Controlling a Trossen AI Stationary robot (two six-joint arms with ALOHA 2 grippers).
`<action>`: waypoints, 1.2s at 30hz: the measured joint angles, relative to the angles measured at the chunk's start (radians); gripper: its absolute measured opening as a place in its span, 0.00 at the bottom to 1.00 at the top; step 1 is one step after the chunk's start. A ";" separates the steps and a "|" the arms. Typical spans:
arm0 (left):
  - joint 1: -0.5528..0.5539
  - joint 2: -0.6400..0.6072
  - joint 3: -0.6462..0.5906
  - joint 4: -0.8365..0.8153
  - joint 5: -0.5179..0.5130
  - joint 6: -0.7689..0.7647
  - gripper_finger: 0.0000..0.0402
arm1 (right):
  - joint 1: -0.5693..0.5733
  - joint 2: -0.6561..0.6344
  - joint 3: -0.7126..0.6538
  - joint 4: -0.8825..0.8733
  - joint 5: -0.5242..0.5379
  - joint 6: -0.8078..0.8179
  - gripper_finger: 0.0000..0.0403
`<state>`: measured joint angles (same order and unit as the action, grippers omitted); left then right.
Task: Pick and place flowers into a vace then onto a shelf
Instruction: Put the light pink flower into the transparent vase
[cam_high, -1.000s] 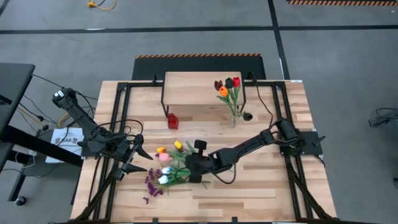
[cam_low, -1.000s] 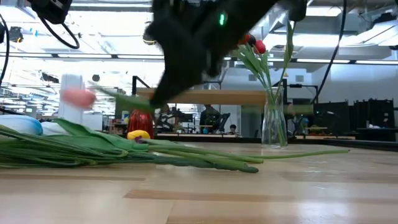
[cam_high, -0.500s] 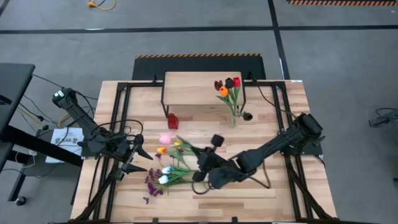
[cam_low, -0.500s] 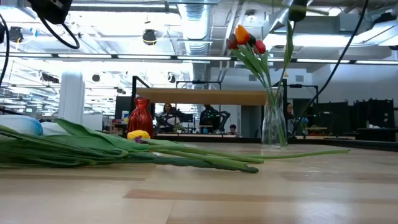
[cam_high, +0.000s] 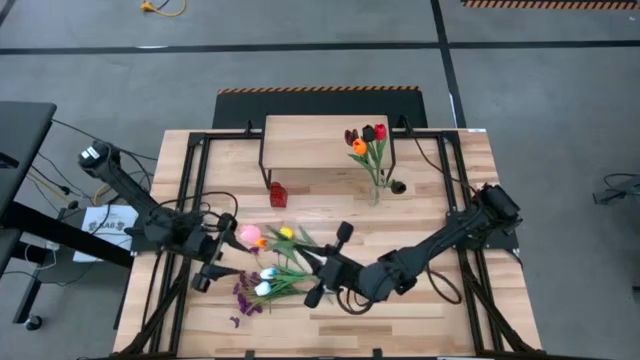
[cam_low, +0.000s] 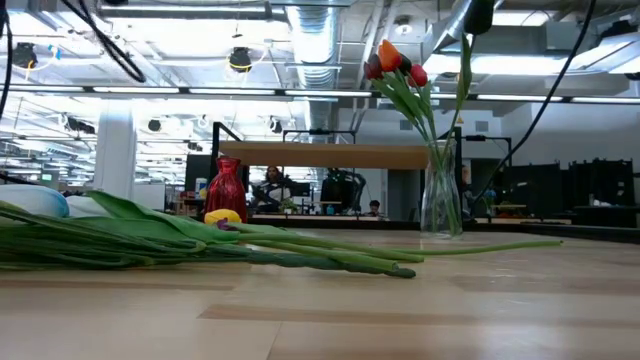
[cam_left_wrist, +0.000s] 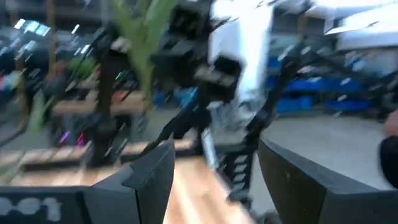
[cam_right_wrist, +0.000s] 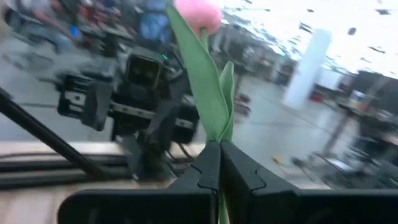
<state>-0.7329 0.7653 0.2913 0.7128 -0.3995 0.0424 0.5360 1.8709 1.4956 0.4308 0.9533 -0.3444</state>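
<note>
1. Fingers of the right gripper (cam_right_wrist: 219, 163) were clamped on a pink tulip's (cam_right_wrist: 198, 15) stem, lifted above the table (cam_high: 420, 330).
2. The left gripper (cam_high: 222, 246), jaws apart and empty, faced the bloom.
3. Remaining flowers (cam_high: 268, 278) lay between both arms; a glass vase (cam_low: 440, 198) held tulips (cam_high: 365, 140) beside the shelf (cam_high: 310, 135).

Robotics lab, exposed ceiling ducts (cam_low: 310, 30), workbenches (cam_low: 340, 155)

Both arms are dark, slender, jointed links trailing black cables. The left gripper (cam_left_wrist: 214, 171) has broad, angular black fingers; the right gripper's (cam_right_wrist: 220, 167) fingers are notched black plastic.
</note>
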 joint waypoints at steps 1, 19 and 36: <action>0.006 0.020 0.000 0.045 0.024 0.021 0.55 | -0.010 0.000 0.000 0.014 -0.034 -0.001 0.00; 0.125 0.186 0.057 0.383 0.101 0.251 0.55 | -0.088 0.000 0.000 0.073 -0.403 0.018 0.00; 0.165 0.273 0.264 0.168 0.132 0.266 0.55 | -0.088 0.000 0.000 0.041 -0.407 0.021 0.00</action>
<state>-0.5674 1.0388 0.5549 0.8803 -0.2676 0.3082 0.4480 1.8706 1.4952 0.4721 0.5465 -0.3229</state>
